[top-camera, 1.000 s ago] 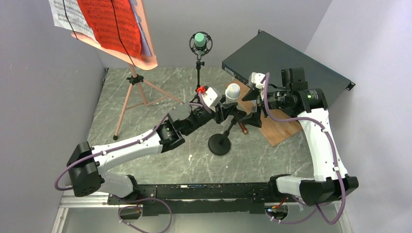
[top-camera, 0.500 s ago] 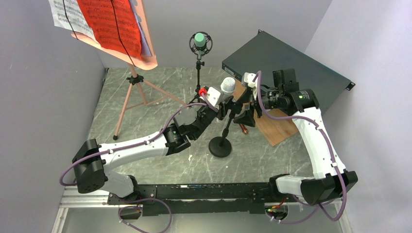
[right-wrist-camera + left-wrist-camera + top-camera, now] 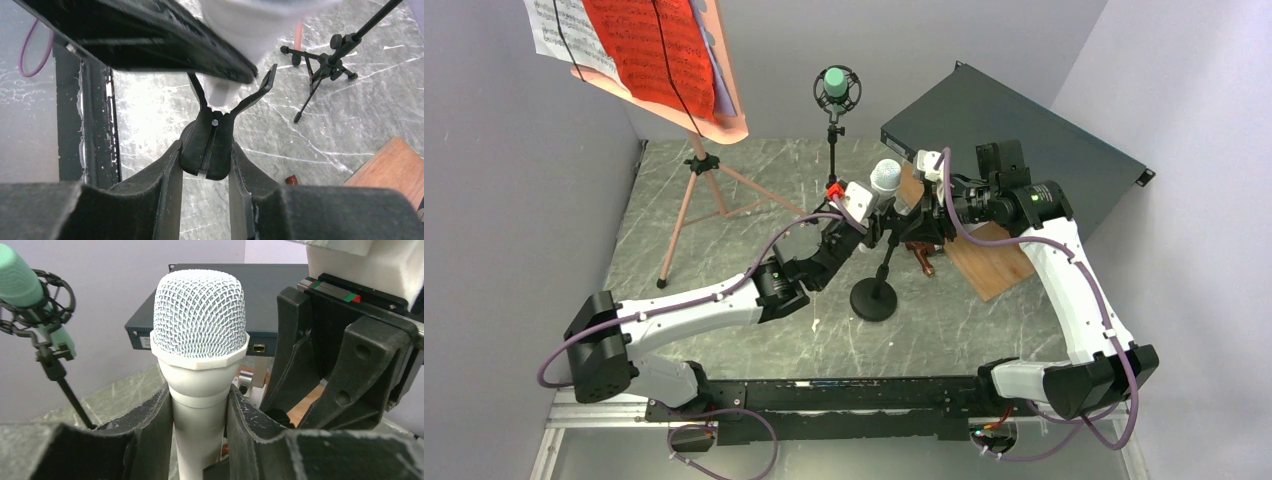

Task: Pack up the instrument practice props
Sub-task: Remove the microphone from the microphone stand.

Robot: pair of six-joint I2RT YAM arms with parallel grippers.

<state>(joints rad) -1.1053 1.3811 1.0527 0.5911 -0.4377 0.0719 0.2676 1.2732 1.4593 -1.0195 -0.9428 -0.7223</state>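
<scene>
My left gripper (image 3: 200, 401) is shut on the body of the white microphone (image 3: 200, 335), which points up just below its mesh head (image 3: 885, 177). The microphone's foot sits between the spread prongs of the black mount's clip (image 3: 209, 142). My right gripper (image 3: 206, 162) is shut on the rear levers of that clip, and its fingers (image 3: 170, 175) press both sides. The mount's round base (image 3: 873, 298) rests on the table. The green microphone (image 3: 835, 82) stands on its black tripod mount (image 3: 325, 62) at the back. The pink tripod (image 3: 696, 195) holds red (image 3: 649, 50) and white (image 3: 559, 35) sheet-music pages.
The dark green metal box (image 3: 1014, 125) leans at the back right. The brown wooden board (image 3: 994, 265) lies under my right arm. A small red-brown piece (image 3: 291, 179) lies on the marble table (image 3: 754, 340) beside the board.
My right gripper has closed from wide open onto the mount's clip. My left gripper and the white microphone have shifted left and toward the back, and my right gripper only left.
</scene>
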